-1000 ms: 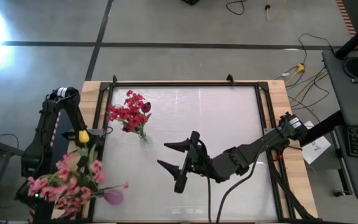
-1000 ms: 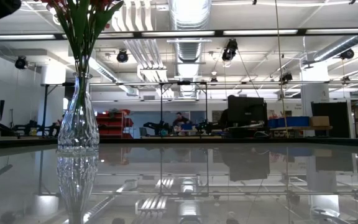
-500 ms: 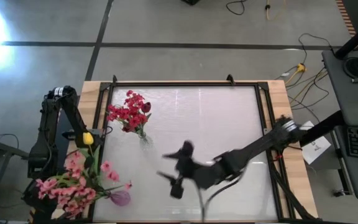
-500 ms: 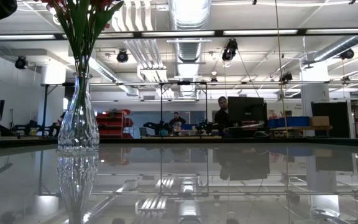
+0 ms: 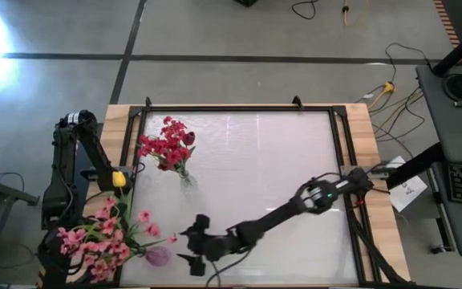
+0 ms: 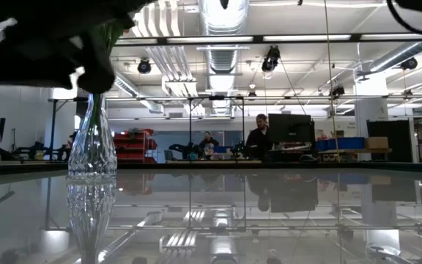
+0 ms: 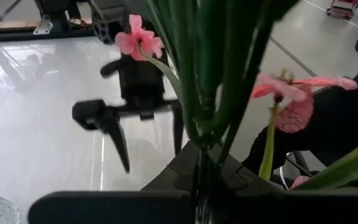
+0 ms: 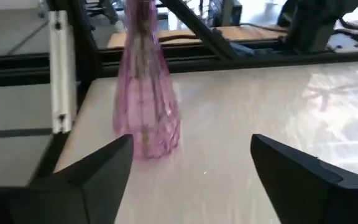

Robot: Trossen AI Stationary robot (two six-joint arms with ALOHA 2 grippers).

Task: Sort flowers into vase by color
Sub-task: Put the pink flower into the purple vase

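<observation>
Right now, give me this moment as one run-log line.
left claw: shut on pink flowers | right claw: open, facing pink vase | red flowers: in clear vase

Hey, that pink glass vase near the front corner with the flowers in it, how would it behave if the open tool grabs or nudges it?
The narrow-necked pink glass vase looks faceted, and is probably slippery and breakable. It is slim and tall, with pink flower sprays leaning out above, so a sideways nudge from the right tool could likely tip it.
</observation>
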